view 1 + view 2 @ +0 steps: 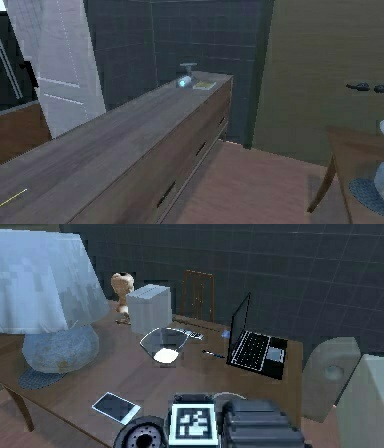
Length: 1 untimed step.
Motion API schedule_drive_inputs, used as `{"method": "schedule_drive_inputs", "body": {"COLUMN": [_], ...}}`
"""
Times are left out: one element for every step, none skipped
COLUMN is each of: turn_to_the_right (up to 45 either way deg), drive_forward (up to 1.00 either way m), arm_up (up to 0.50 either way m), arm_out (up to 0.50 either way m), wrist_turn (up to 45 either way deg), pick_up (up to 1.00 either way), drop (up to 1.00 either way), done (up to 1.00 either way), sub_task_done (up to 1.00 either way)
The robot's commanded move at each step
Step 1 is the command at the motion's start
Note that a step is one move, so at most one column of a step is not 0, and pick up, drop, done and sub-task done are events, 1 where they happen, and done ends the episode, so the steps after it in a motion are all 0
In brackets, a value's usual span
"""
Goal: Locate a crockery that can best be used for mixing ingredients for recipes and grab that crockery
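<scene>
1. Forward view, left to middle: a long brown wooden cabinet [120,150] runs up the frame toward a dark tiled wall. A small bluish object [185,78] sits at its far end. A wooden table corner [355,150] pokes in at the lower right.
2. Arm side view, far left: a big lamp with a white shade and a clear glass base [55,344] stands on the brown wooden table [90,384].
3. Lower left of centre: a flat white rectangular device [115,407] lies on the tabletop.
4. Upper left of centre: a small tan figurine [122,294], then a pale grey box [150,304] just right of it.
5. Dead centre, there it is: the clear glass bowl [165,344], upright on the table, with something white inside.
6. Bottom edge, below the bowl and a touch right: the gripper [140,436], a dark body beside a white square marker [195,421]. Tabletop shows between it and the bowl. How its fingers are set, and whether it holds anything, cannot be told.
7. Right of centre: an open black laptop [255,349]. Far right, a grey armchair [335,374].
</scene>
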Motion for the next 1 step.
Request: {"method": "schedule_drive_inputs", "body": {"turn_to_the_right": [0.0], "drive_forward": [0.00], "arm_up": [0.00], "arm_out": [0.44], "wrist_turn": [0.0], "pick_up": [0.00], "drop": [0.00], "done": [0.00], "sub_task_done": [0.00]}}
